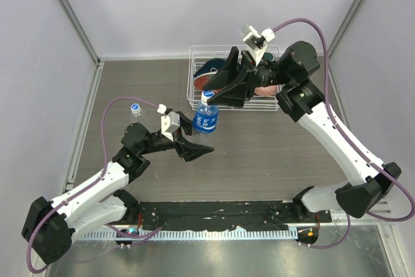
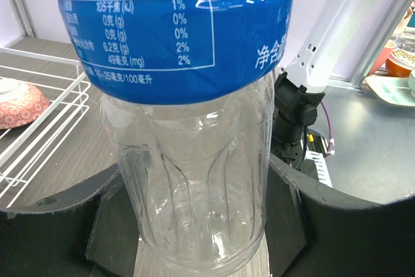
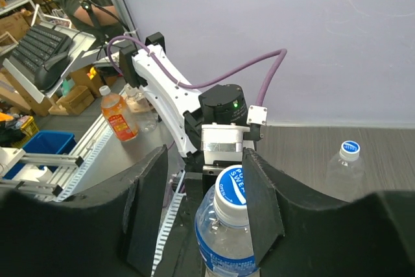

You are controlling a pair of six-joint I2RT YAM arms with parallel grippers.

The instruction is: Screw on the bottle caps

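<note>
looking at the left wrist view, you find your left gripper (image 2: 194, 228) clamped on the lower body of the clear plastic water bottle with the blue wrap label (image 1: 206, 119), upright near the white wire basket (image 1: 192, 77). your right gripper (image 3: 204, 202) straddles its round blue-rimmed white cap (image 3: 232, 186), fingers spread (a gap shows on one side). the plain clear plastic bottle (image 1: 135, 115) stands well apart, capped.

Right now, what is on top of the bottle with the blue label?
A blue-and-white cap sits on the bottle, inside the right gripper. The neck threads under it are covered.
</note>
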